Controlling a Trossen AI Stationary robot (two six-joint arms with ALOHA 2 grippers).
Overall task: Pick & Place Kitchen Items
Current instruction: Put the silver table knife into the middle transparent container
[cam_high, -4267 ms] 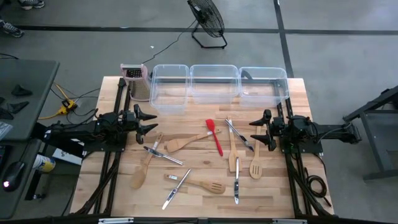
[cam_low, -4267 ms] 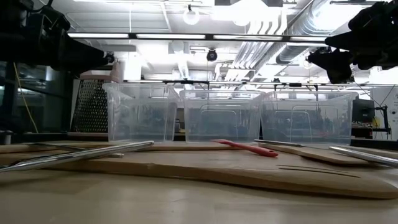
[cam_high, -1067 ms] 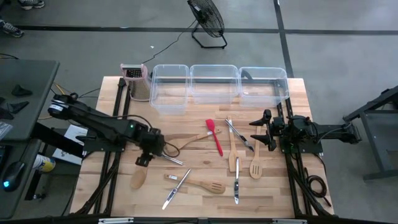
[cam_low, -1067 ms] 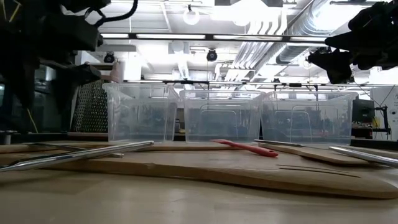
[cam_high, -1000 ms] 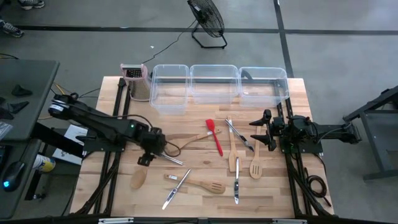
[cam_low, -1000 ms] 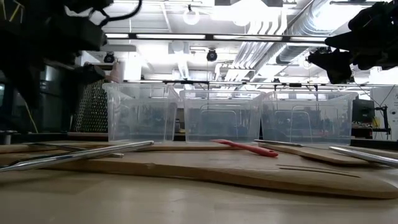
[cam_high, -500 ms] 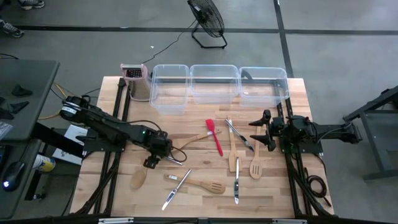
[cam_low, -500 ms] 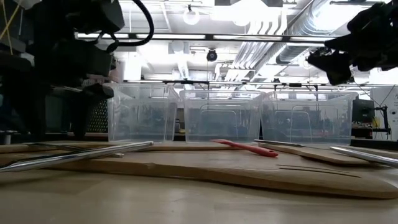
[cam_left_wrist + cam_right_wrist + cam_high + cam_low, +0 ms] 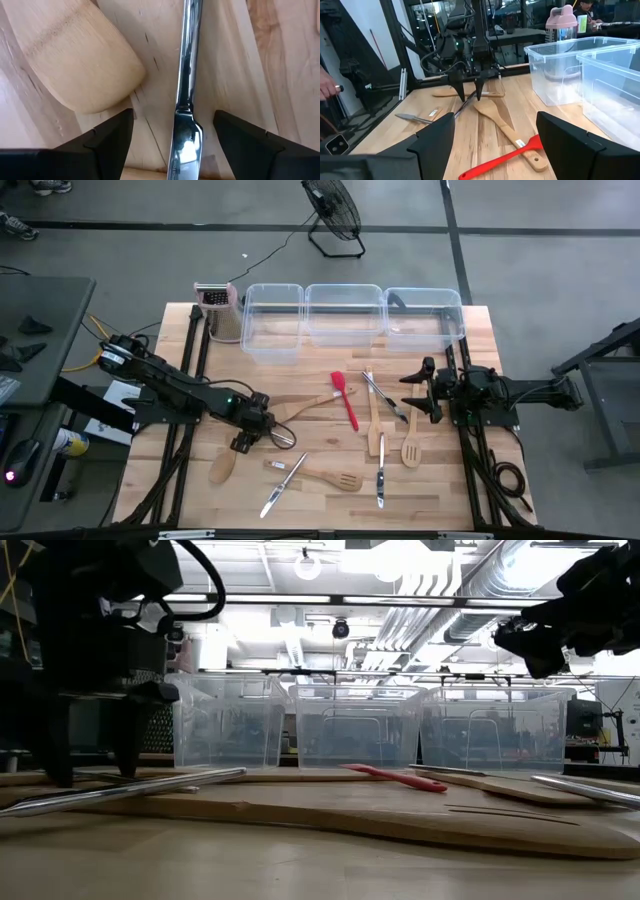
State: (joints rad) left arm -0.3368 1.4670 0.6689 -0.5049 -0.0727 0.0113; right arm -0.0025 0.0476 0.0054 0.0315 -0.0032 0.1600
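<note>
While left gripper (image 9: pixel 172 132) straddled the knife (image 9: pixel 186 85), jaws wide, empty | knife's length crossed the gap | right gripper (image 9: pixel 408 391) parked right, open

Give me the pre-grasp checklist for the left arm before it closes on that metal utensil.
1. Left gripper open: ok.
2. Metal utensil lies between the fingers, near the middle: ok.
3. Wooden spoon outside the gap: ok, though close beside one finger.
4. Fingers low enough at the table: ok in the low view.
5. Clear tubs free to receive: ok, they look empty.
6. Right gripper parked away at the table's right side, open: ok.
</note>
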